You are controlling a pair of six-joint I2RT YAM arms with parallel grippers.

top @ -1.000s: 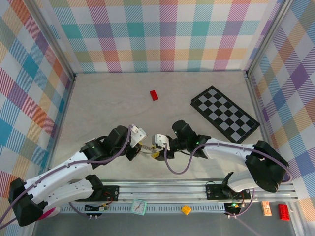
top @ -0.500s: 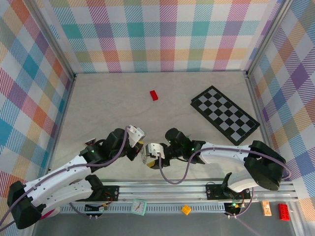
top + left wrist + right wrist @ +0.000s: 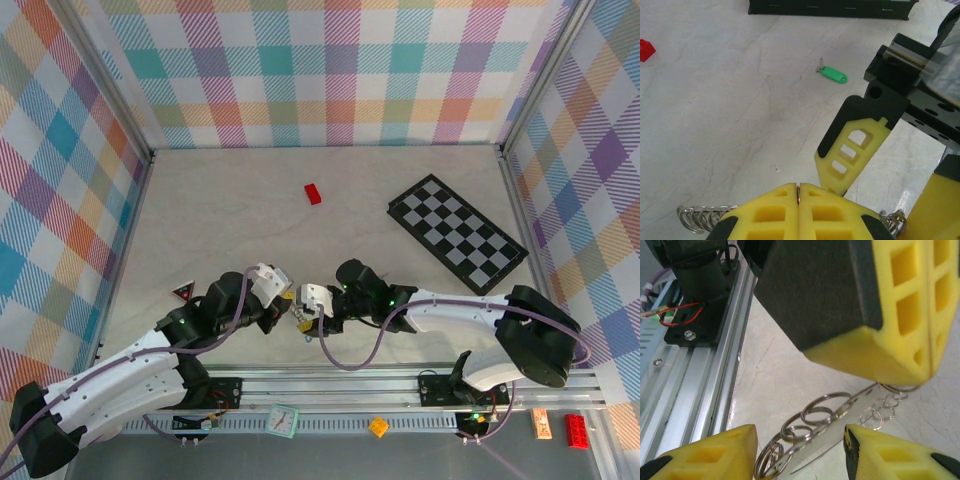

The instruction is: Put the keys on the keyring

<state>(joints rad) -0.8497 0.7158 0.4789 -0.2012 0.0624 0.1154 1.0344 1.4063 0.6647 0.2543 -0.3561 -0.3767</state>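
We see the left gripper (image 3: 798, 200) closed, its yellow pads pinched on the keyring (image 3: 816, 416), whose silvery coils stick out on both sides of the fingers. The right gripper (image 3: 800, 445) is open, with one finger on each side of the hanging loops and neither touching them. Both grippers meet low over the near middle of the tabletop (image 3: 220, 210). The green-headed key (image 3: 833, 75) lies flat on the tabletop, apart from the keyring, between the left gripper and the chequered board (image 3: 457, 232). A red brick (image 3: 314, 193) sits farther back.
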